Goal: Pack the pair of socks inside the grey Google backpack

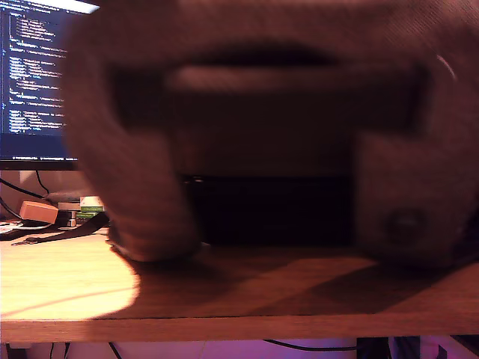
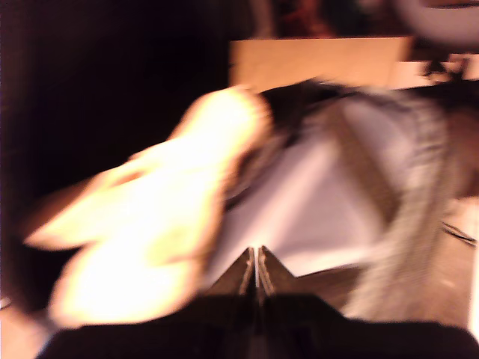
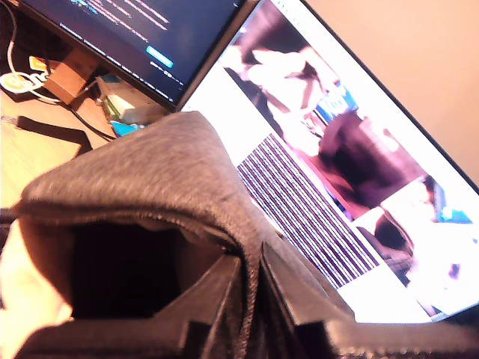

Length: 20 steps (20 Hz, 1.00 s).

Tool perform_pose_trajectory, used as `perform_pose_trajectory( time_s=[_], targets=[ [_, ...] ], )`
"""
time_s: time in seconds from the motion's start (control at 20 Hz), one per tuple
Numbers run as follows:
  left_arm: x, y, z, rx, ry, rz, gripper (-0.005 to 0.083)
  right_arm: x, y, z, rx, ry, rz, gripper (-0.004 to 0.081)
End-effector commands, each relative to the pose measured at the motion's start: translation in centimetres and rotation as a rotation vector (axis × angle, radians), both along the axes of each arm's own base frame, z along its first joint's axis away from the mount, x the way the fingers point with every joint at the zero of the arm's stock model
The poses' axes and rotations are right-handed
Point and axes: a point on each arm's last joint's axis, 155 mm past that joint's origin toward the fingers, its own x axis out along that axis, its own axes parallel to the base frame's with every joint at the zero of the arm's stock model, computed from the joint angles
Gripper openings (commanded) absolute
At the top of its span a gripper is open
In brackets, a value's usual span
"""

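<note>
— While the backpack [image 1: 299, 149] fills the exterior view, blurred, what is seen behind it?
— A monitor [image 1: 34, 75] and small boxes [image 1: 78, 208] at that view's left, on the table [image 1: 67, 284].
— And the jaws?
— My second gripper [image 3: 251, 280] is clamped on the backpack's edge. My first gripper [image 2: 257, 273] is closed, jaws together; the socks [image 2: 157, 224] are seen just beside it, blurred.

**Materials & finish**

Backpack [image 3: 150, 172]: grey-brown heathered woven cloth, matt, slightly rough; dark lining inside. Socks [image 2: 150, 232]: soft pale knit, blurred, texture unclear. Surface [image 1: 224, 299]: wood, smooth, low sheen w/ grain. Fingers [image 3: 224, 292] at 6 o'clock in second wrist view: black matt plastic. Monitor [image 1: 34, 75]: glossy screen.
</note>
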Motion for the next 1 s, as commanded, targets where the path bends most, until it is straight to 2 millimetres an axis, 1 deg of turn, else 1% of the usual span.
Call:
perform_pose_trajectory(
  time_s=[0.0, 0.05, 0.1, 0.15, 0.2, 0.25, 0.3, 0.35, 0.4, 0.45, 0.5, 0.6, 0.7, 0.8, 0.85, 0.9, 0.95],
  targets=[
    [-0.1, -0.3, -2.4, 0.06, 0.055, -0.01, -0.0024, 0.1, 0.3, 2.0, 0.047, -0.039, 0.004, -0.0012],
    [-0.2, -0.2, -3.1, 0.086, 0.065, -0.013, -0.0024, 0.1, 0.4, 2.0, 0.049, -0.037, 0.006, -0.0012],
    [0.1, -0.2, -3.4, 0.097, 0.065, -0.002, -0.0024, 0.1, 0.5, 2.0, 0.051, -0.038, 0.01, -0.0012],
    [0.9, -0.5, -3.2, 0.088, 0.048, 0.016, -0.0024, 0.1, 0.5, 2.1, 0.052, -0.038, 0.011, -0.0012],
    [2.1, -0.9, -2.6, 0.064, 0.015, 0.045, -0.0024, 0.0, 0.5, 2.1, 0.052, -0.038, 0.011, -0.0012],
    [3.8, -1.3, -1.9, 0.058, -0.056, 0.071, -0.0024, 0.0, 0.5, 2.0, 0.05, -0.036, 0.012, -0.0012],
    [6.5, -1.0, -1.1, 0.058, -0.135, 0.162, -0.0024, 0.0, 0.4, 1.9, 0.045, -0.03, 0.013, -0.0012],
    [8.8, -0.3, -0.7, 0.063, -0.187, 0.263, -0.0024, -0.1, 0.5, 1.8, 0.043, -0.027, 0.015, -0.0012],
    [9.9, 0.4, -0.7, 0.079, -0.21, 0.327, -0.0024, -0.1, 0.5, 1.8, 0.045, -0.027, 0.015, -0.0012],
    [10.0, 0.5, -0.8, 0.088, -0.214, 0.338, -0.0024, -0.1, 0.5, 1.8, 0.045, -0.027, 0.015, -0.0012],
    [9.6, 0.5, -0.4, 0.081, -0.216, 0.341, -0.0024, -0.1, 0.5, 1.8, 0.045, -0.027, 0.014, -0.0012],
    [9.2, 1.1, 1.1, 0.05, -0.247, 0.379, -0.0024, -0.1, 0.5, 1.7, 0.043, -0.025, 0.013, -0.0012],
    [6.8, 0.3, 2.2, 0.004, -0.234, 0.291, -0.0024, -0.1, 0.4, 1.6, 0.04, -0.023, 0.013, -0.0012],
    [4.3, -0.3, 4.4, -0.082, -0.234, 0.189, -0.0024, -0.1, 0.4, 1.6, 0.041, -0.023, 0.014, -0.0012],
    [3.3, -0.7, 4.9, -0.109, -0.226, 0.138, -0.0024, -0.1, 0.4, 1.6, 0.041, -0.023, 0.014, -0.0012],
    [3.0, -0.8, 4.7, -0.106, -0.216, 0.12, -0.0024, -0.1, 0.4, 1.7, 0.041, -0.023, 0.014, -0.0012],
    [3.2, -0.5, 4.1, -0.086, -0.206, 0.128, -0.0024, -0.1, 0.5, 1.6, 0.041, -0.023, 0.014, -0.0012]
  ],
)
